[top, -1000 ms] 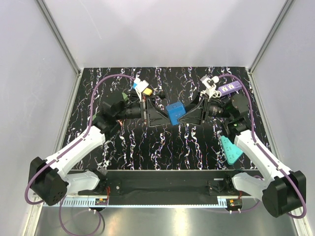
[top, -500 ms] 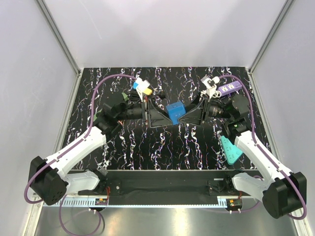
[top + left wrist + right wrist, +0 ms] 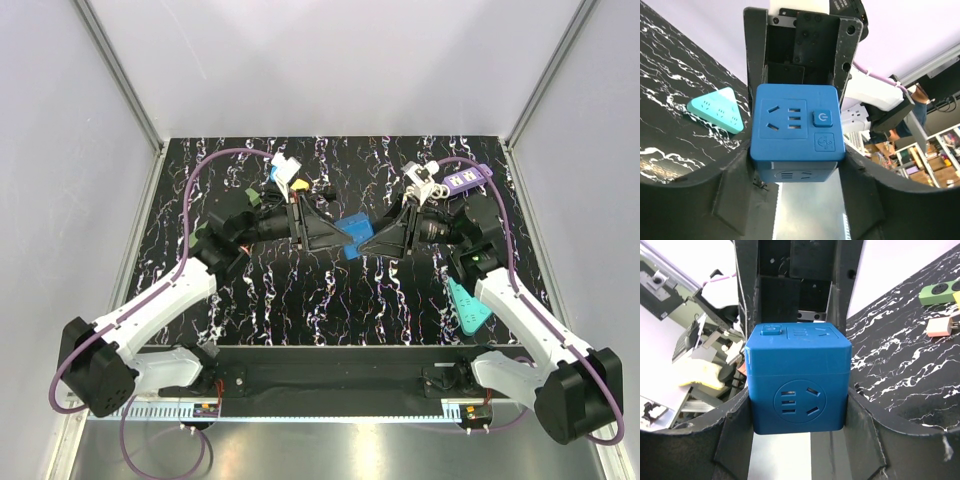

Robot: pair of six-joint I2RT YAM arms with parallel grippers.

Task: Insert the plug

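The left arm's fingers (image 3: 332,238) have closed in since a second ago, and the blue cube-shaped power socket (image 3: 352,237) has dropped slightly nearer. It hangs above the middle of the black marbled bench (image 3: 300,300), gripped on its sides from the left by those fingers and from the right by the right arm's fingers (image 3: 375,240). Small pink-orange and yellow plugs (image 3: 288,175) lie on the left; which one is meant I cannot tell. As I judge it, the opposed grips could twist the cube. It could also drop if one side lets go before the other holds firmly.
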